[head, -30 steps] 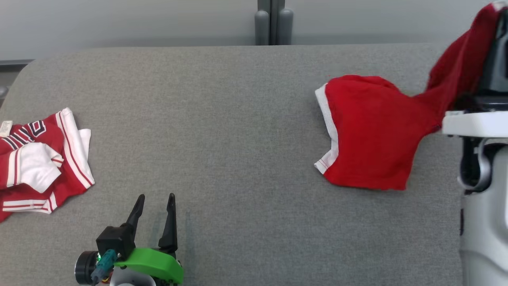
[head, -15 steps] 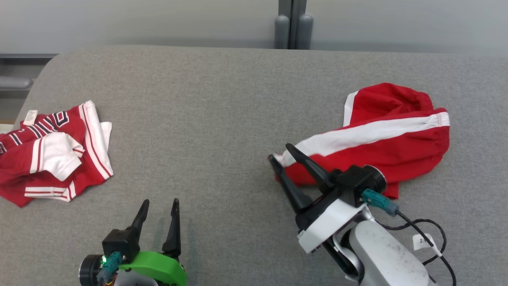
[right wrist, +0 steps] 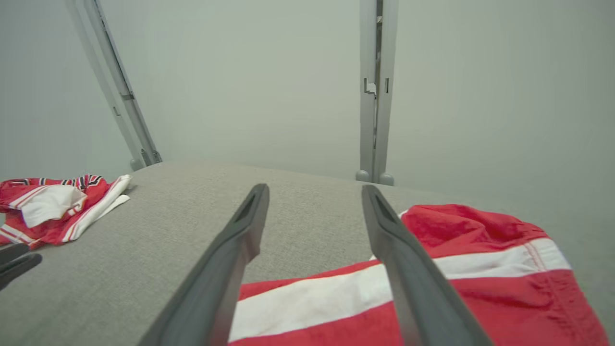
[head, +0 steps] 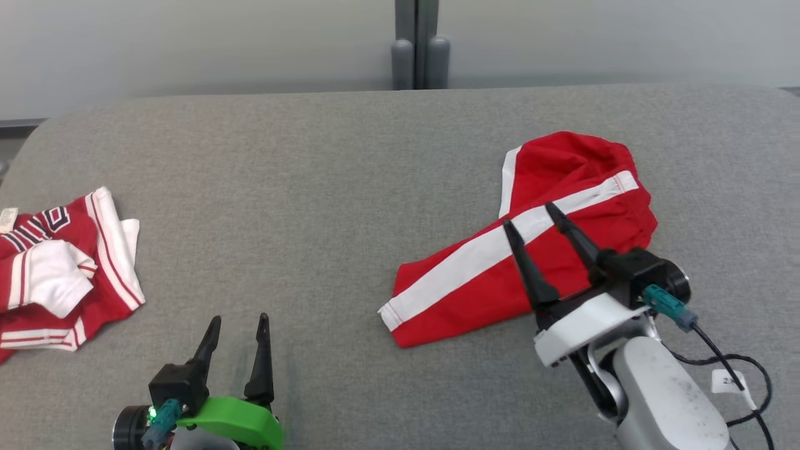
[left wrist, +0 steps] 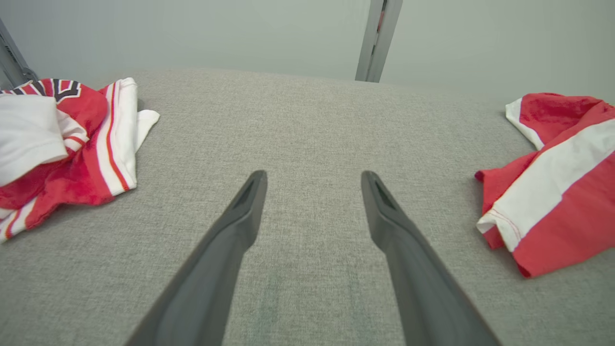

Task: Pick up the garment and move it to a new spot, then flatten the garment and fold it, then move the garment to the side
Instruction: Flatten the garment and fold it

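The garment [head: 494, 281], red shorts with a white side stripe, lies loosely crumpled on the right of the grey padded table [head: 325, 187]. It also appears at the right in the left wrist view [left wrist: 567, 192] and under the fingers in the right wrist view [right wrist: 480, 288]. My right gripper [head: 528, 214] hovers over the garment's middle, open, with nothing between its fingers [right wrist: 314, 190]. My left gripper [head: 239, 319] rests open near the table's front left, above bare fabric [left wrist: 313, 177].
A second red-and-white garment [head: 62, 275] lies bunched at the table's left edge [left wrist: 62, 139]. A grey post [head: 415, 44] stands behind the table's far edge against a pale wall. Bare table stretches between the two garments.
The right gripper opened and let go of the garment, which had hung from it at the upper right and now lies stretched on the table. The head view has shifted. The left arm stayed put.
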